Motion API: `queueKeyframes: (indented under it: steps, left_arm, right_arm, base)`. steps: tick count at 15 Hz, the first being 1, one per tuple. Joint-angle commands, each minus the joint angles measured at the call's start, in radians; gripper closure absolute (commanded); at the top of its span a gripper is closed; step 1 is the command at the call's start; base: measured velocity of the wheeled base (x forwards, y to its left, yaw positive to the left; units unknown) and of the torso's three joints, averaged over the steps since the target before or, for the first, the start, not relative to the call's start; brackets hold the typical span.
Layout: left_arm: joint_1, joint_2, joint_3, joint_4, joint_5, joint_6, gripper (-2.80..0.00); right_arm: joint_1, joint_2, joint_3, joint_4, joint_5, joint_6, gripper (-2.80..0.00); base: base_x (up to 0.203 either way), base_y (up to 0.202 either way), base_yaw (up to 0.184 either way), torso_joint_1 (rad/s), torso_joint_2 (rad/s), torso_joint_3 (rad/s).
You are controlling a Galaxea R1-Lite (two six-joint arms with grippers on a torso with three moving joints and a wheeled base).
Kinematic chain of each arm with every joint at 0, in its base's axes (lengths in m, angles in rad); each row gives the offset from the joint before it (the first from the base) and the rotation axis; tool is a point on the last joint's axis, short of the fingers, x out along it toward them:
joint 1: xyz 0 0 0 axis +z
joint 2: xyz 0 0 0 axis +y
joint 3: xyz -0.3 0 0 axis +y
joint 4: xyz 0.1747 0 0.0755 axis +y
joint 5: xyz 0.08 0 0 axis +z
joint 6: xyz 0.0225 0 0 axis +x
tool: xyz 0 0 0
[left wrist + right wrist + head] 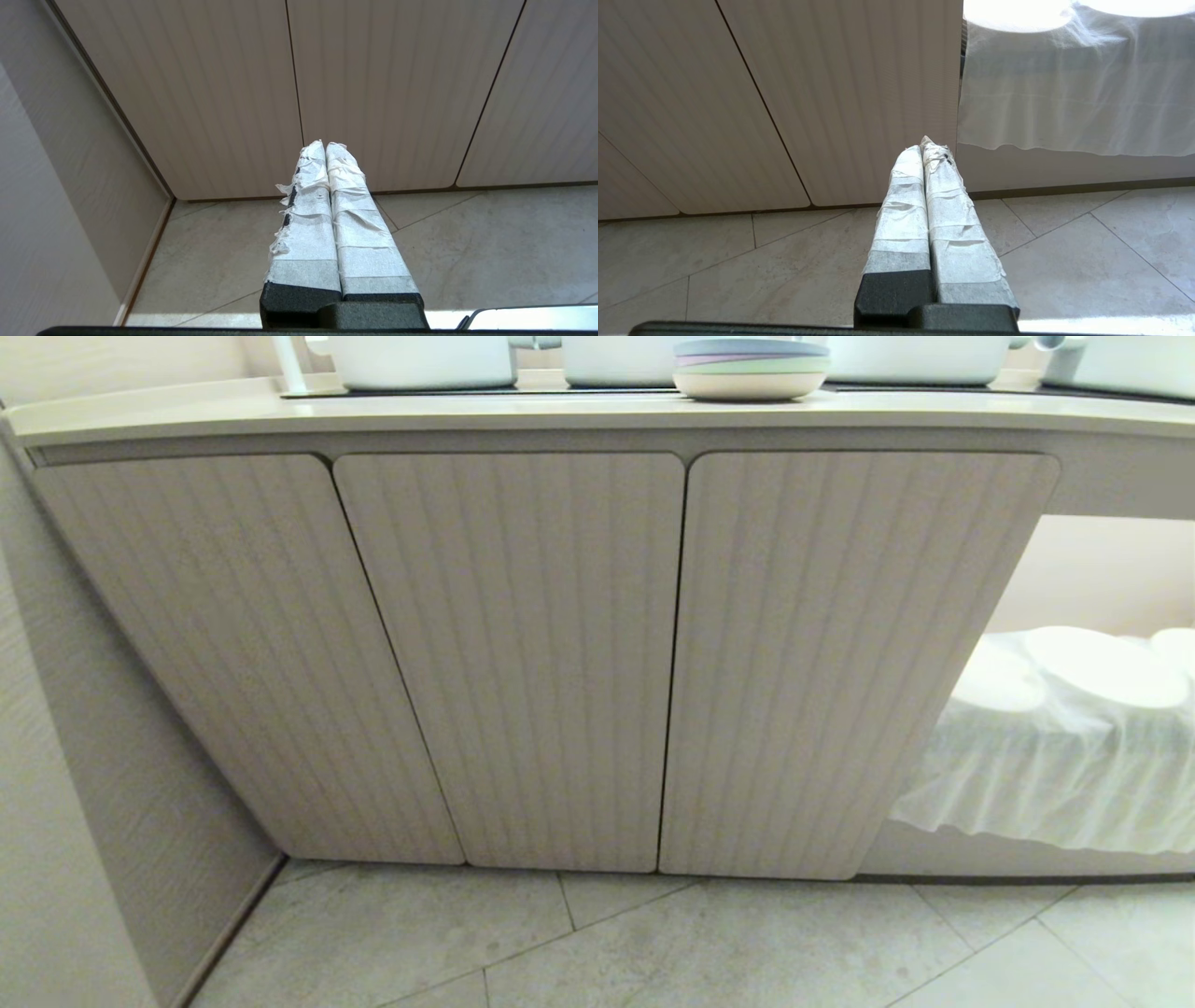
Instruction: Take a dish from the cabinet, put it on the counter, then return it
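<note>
Left gripper (325, 145): taped fingers pressed together, nothing between them, sits lower centre of its wrist frame pointing at the seam between two closed doors, clear of them, tile floor (467, 242) below. Right gripper (927, 145): same story, clenched on nothing, lower centre of its frame, aimed near the right edge of the last door where a white cloth (1073, 93) hangs over an open shelf. Neither arm shows in the head view. Cabinet (509, 653) fills the middle of the head frame, all three fluted doors closed. Counter (373, 415) runs along the top edge, with white pots (420, 359) at the back and a stack of plates topped by a blue one (752, 369) at top centre. The pink dish isn't visible in any view; can't tell whether it's behind the doors or somewhere else. My read: either the very start, before a door is opened, or the very end, dish returned and doors closed; the frames don't settle it. If it's the start, next move calls for spreading one set of fingers, hooking a door edge (no handles visible, so the seam or rounded corner is the only purchase) and swinging it out. Wall (84, 756) at the left of the frame crowds the leftmost door.
</note>
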Motion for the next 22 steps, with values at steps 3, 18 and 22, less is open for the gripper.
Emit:
queueKeyframes:
  steps: [3, 18, 22]
  left_arm:
    - [0.0, -0.001, 0.0, -0.001, 0.0, 0.0, 0.0]
    - [0.0, -0.001, 0.0, -0.001, 0.002, 0.0, 0.0]
    - [0.0, -0.001, 0.0, -0.001, 0.002, 0.0, 0.0]
  right_arm:
    - [0.0, 0.0, 0.0, -0.001, 0.0, 0.001, 0.0]
    - [0.0, 0.0, 0.0, 0.0, 0.0, 0.001, 0.0]
    - [0.0, 0.0, 0.0, -0.001, 0.0, 0.001, 0.0]
  base:
    - [0.0, 0.0, 0.0, 0.0, 0.0, 0.0]
    - [0.0, 0.0, 0.0, 0.0, 0.0, 0.0]
    - [0.0, 0.0, 0.0, 0.0, 0.0, 0.0]
